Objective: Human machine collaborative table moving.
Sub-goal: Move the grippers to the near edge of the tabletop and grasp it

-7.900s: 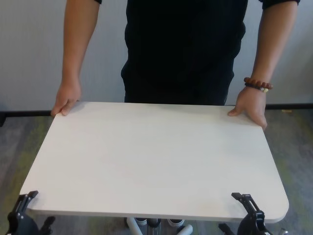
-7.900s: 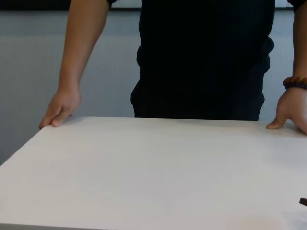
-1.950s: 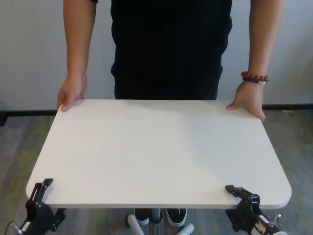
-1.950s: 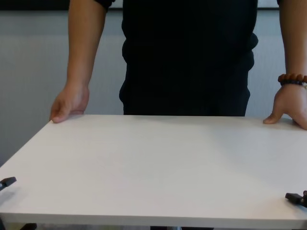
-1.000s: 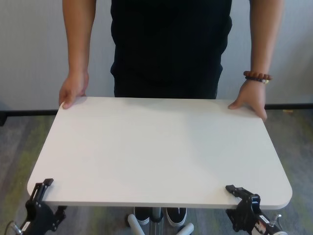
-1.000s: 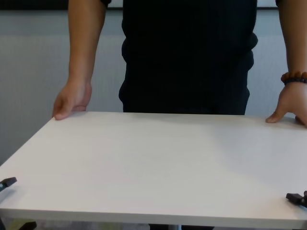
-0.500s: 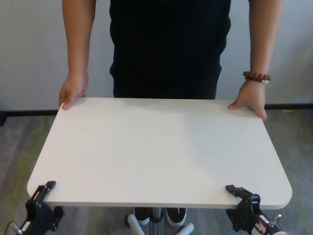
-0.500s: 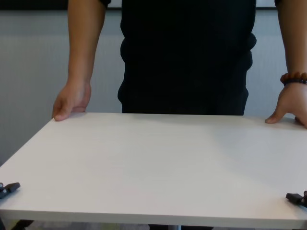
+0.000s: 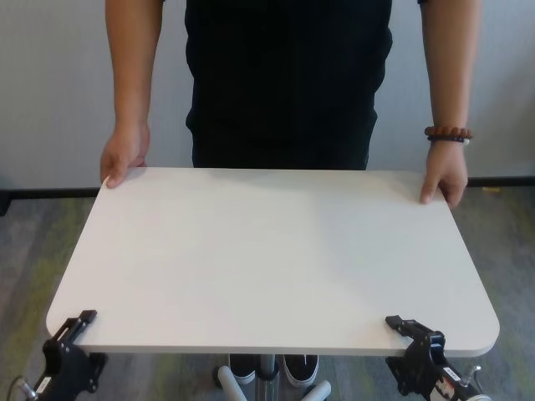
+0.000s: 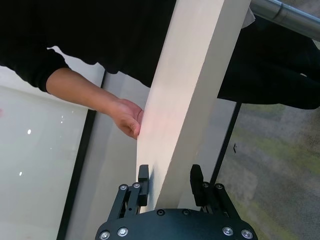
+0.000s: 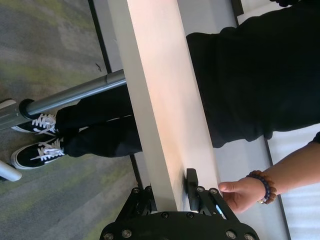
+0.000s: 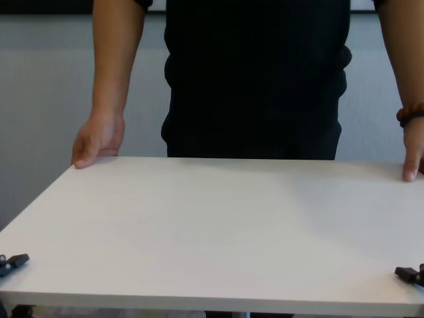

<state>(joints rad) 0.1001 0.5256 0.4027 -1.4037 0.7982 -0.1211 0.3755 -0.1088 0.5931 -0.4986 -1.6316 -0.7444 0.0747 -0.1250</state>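
Observation:
The white table fills the middle of the head and chest views. The human, in a black top, stands at its far side. One hand grips the far left corner. The hand with the beaded bracelet rests its fingertips on the far right corner. My left gripper is open around the near left edge, which lies between its fingers in the left wrist view. My right gripper clamps the near right edge, seen in the right wrist view.
The silver pedestal pole and white base legs stand under the table. The human's black shoes are beside the base. Grey-green carpet surrounds it, with a pale wall behind.
The human's braceleted hand has shifted outward and dropped from a thumb-on-top hold to fingertips on the corner. My left gripper's upper finger has slid slightly lower along the near edge. The table holds its place.

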